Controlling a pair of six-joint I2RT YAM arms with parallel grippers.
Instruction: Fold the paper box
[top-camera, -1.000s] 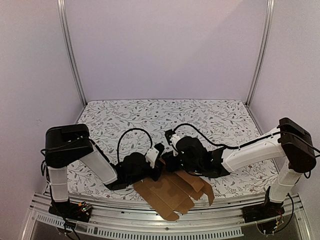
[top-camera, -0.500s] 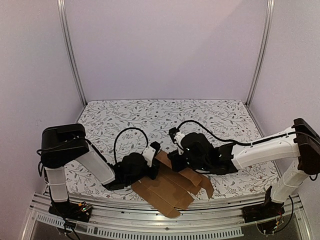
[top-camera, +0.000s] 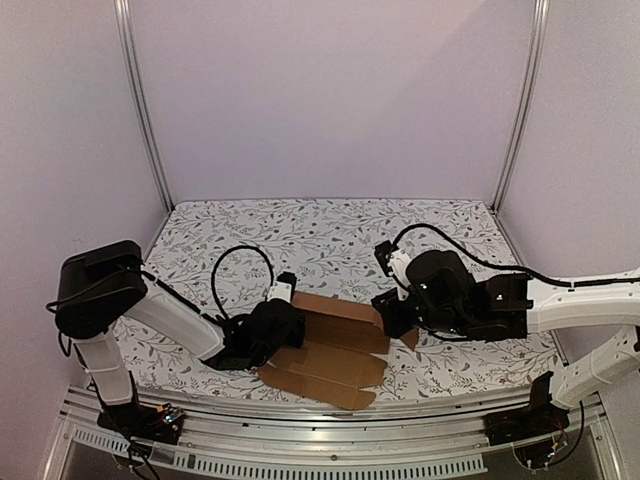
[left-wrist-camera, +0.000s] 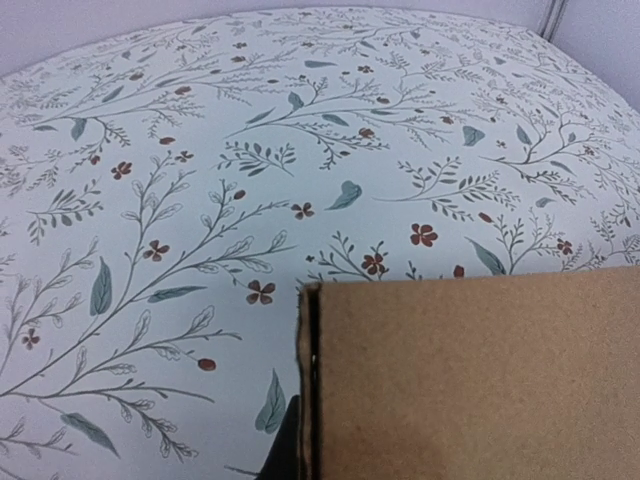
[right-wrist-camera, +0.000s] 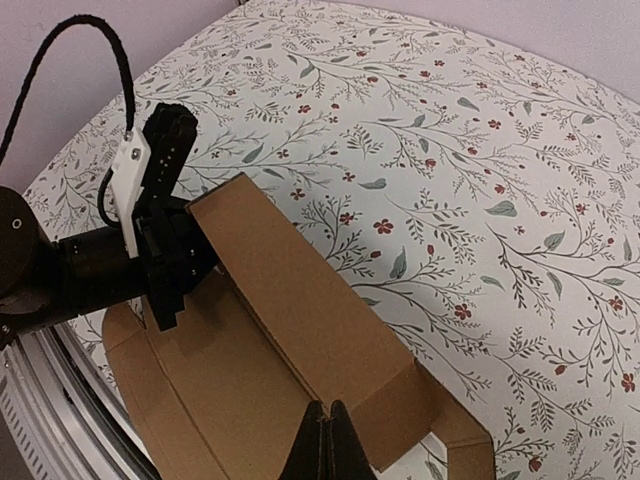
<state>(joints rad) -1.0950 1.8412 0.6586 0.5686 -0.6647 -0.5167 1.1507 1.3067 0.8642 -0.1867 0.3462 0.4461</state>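
Paper box (top-camera: 330, 348) lies partly folded on the floral cloth (top-camera: 330, 230), near the front edge, between the arms. I see the left gripper (right-wrist-camera: 190, 258) clamped on its left panel edge. The right gripper (right-wrist-camera: 325, 440) is pinched together at its right end; I cannot tell if it grips cardboard.

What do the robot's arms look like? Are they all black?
No. The left arm and right arm have white tube links and chunky black joint blocks. A black cable loops over each wrist. The left pincer is black with a white plate. The right pincer has slim black fingers.
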